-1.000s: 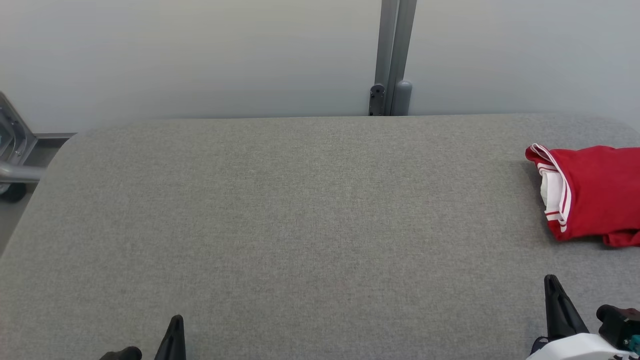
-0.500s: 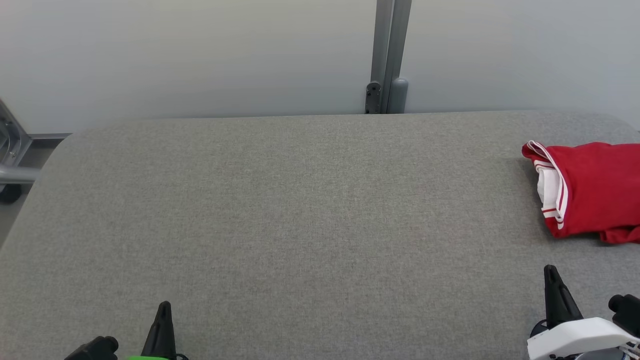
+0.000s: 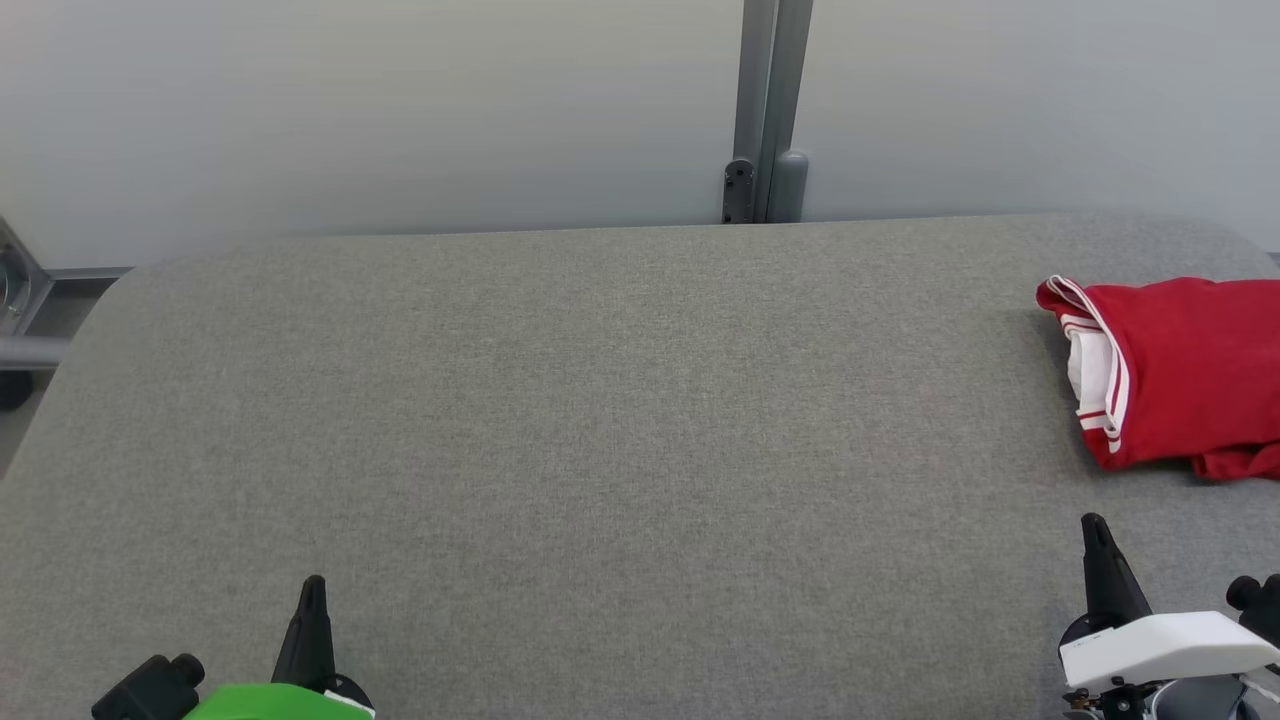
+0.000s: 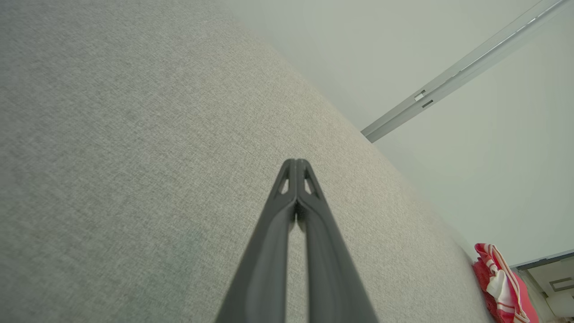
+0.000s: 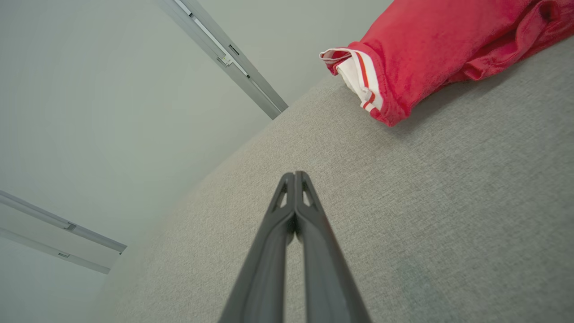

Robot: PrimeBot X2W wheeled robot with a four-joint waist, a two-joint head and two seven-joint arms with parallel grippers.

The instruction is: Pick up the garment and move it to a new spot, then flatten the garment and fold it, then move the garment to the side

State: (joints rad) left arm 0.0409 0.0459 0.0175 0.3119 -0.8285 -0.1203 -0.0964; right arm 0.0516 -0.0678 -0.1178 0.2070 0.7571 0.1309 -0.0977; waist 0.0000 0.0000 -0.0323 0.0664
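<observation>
Nearest, the left tool [image 3: 311,598] sits at the tabletop's [image 3: 600,420] near left, its fingers pressed together. The right tool [image 3: 1096,535] sits at the near right, fingers also pressed together. Beyond it and apart from it, the red garment [image 3: 1185,365] lies bunched at the tabletop's right edge. Farthest, a grey post [image 3: 766,100] stands against the wall.

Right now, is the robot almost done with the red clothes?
Looks nearly finished. Done: the red garment lies seemingly folded at the right side of the table. In hand: nothing; the left gripper and right gripper are shut and empty. Left: perhaps nothing, though it's partly out of frame.
</observation>
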